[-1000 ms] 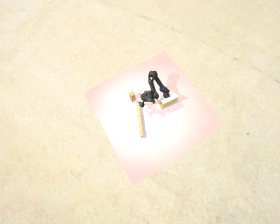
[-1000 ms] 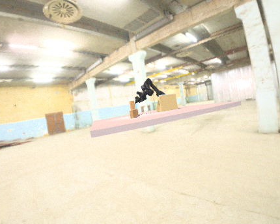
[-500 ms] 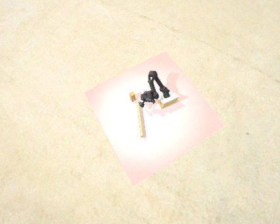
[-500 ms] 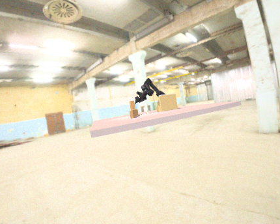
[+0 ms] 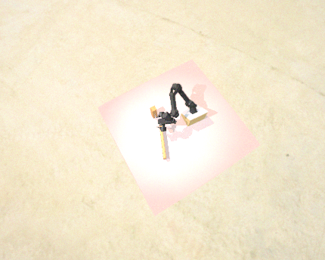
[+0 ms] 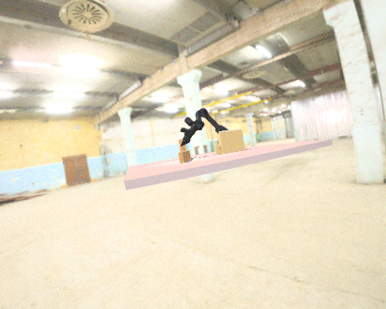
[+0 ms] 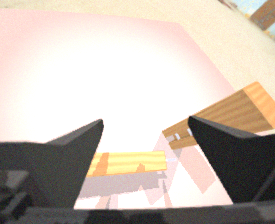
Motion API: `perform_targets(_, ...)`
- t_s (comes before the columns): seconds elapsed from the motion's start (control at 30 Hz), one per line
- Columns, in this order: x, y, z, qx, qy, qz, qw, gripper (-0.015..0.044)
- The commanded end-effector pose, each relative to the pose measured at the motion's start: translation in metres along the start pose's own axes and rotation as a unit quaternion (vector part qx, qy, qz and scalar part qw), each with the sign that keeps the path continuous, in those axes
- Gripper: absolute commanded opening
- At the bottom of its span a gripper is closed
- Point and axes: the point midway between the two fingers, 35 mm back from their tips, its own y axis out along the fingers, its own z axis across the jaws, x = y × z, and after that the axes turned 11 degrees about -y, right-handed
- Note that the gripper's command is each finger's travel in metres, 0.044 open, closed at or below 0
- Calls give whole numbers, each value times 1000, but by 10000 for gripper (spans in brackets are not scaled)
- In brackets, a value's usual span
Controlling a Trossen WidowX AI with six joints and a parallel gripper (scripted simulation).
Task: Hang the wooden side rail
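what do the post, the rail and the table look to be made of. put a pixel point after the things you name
Post [image 5: 153,112] [image 7: 223,116]: wood, matt, with dark grain lines.
Rail [image 5: 163,145] [image 7: 130,162]: paler yellow wood, streaky grain.
Table [image 5: 152,200] [image 6: 221,165]: smooth pink surface, grainless; perhaps painted or plastic, material unclear.

Lying lengthwise on the table [image 5: 159,189] [image 6: 239,161] [image 7: 43,55] as a slim yellow rail [image 5: 163,145] [image 6: 184,156] [image 7: 128,162], with pale hooks [image 7: 171,160]. Standing apart as a brown post [image 5: 153,112] [image 6: 182,148] [image 7: 223,115], with pale pins [image 7: 177,136].

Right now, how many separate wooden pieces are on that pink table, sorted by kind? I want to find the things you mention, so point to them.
Upright post [image 5: 153,111] [image 7: 225,112]: 1
Long rail [image 5: 163,145] [image 7: 130,162]: 1
Box-shaped block under the arm's foot [image 5: 196,119] [image 6: 232,142]: 1
Total: 3, going by their wood-like colour
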Motion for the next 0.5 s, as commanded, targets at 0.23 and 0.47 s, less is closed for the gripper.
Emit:
perform_targets(0.23, 33, 13, 46, 127, -237, 8, 963, 440)
perform_targets(0.47, 37, 10, 58, 209, -361, 23, 909, 440)
